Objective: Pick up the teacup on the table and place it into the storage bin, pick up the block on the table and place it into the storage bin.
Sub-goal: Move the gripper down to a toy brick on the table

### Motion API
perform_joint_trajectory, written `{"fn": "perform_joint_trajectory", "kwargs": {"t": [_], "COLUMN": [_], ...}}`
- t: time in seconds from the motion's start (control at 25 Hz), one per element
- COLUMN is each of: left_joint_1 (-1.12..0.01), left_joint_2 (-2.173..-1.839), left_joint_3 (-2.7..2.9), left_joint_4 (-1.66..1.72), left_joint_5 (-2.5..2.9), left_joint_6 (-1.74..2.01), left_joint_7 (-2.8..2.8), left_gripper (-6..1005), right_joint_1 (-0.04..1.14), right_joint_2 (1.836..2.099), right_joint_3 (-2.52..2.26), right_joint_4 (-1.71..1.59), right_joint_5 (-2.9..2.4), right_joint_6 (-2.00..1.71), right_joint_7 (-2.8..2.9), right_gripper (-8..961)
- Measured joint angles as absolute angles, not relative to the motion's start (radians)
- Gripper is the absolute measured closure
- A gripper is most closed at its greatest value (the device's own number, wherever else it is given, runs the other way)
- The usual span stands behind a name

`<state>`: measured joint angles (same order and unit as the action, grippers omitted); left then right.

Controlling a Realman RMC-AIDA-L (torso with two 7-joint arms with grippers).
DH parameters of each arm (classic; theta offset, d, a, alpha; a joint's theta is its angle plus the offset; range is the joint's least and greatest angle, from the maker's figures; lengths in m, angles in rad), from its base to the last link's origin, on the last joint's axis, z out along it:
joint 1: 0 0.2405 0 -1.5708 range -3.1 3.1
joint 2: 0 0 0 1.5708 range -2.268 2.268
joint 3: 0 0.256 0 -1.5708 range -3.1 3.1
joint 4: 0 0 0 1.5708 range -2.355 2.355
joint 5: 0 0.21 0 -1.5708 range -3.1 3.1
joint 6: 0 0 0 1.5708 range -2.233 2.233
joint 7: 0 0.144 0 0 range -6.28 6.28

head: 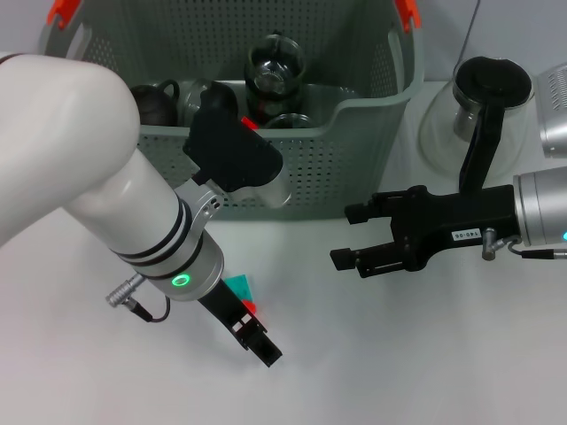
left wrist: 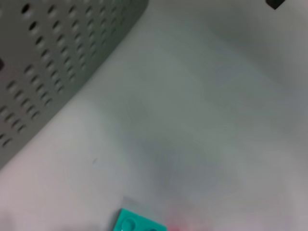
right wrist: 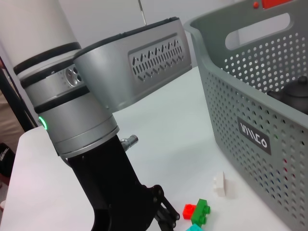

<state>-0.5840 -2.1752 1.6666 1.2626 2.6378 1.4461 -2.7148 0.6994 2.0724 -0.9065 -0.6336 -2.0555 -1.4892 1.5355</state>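
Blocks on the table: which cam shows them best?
Right wrist view: the blocks lie in the open on the table beside the storage bin, white, red and green pieces distinct. Head view shows only a teal-and-red sliver behind the left gripper. Left wrist view catches one teal edge.

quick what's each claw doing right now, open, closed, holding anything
Left claw: low over the table beside the blocks; open.
Right claw: open, empty, before the storage bin.

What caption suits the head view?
Left gripper low over small coloured blocks; open right gripper before grey-green perforated storage bin.
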Motion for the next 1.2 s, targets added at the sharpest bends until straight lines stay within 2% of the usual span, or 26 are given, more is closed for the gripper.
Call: {"fn": "perform_joint_trajectory", "kwargs": {"t": [0.08, 0.56, 0.76, 0.96, 1.2], "left_joint_1": [-0.585, -0.59, -0.593, -0.601, -0.603], "left_joint_2": [-2.175, -2.174, -2.174, -2.174, -2.172], "left_joint_3": [1.667, 1.684, 1.692, 1.693, 1.7], "left_joint_4": [1.262, 1.263, 1.266, 1.271, 1.277], "left_joint_5": [2.642, 2.688, 2.692, 2.692, 2.692], "left_joint_6": [1.446, 1.432, 1.432, 1.441, 1.454], "left_joint_7": [-2.718, -2.744, -2.745, -2.745, -2.738], "left_gripper": [53, 238, 451, 533, 503], "right_joint_1": [0.699, 0.704, 0.706, 0.708, 0.709], "right_joint_2": [2.072, 2.072, 2.072, 2.071, 2.071], "right_joint_3": [-0.906, -0.906, -0.905, -0.905, -0.898], "right_joint_4": [-0.634, -0.634, -0.634, -0.634, -0.634], "right_joint_5": [-2.056, -2.056, -2.056, -2.056, -2.056], "right_joint_6": [-1.489, -1.489, -1.489, -1.489, -1.488], "right_joint_7": [1.535, 1.536, 1.535, 1.536, 1.535], "right_gripper": [101, 101, 102, 102, 102]}}
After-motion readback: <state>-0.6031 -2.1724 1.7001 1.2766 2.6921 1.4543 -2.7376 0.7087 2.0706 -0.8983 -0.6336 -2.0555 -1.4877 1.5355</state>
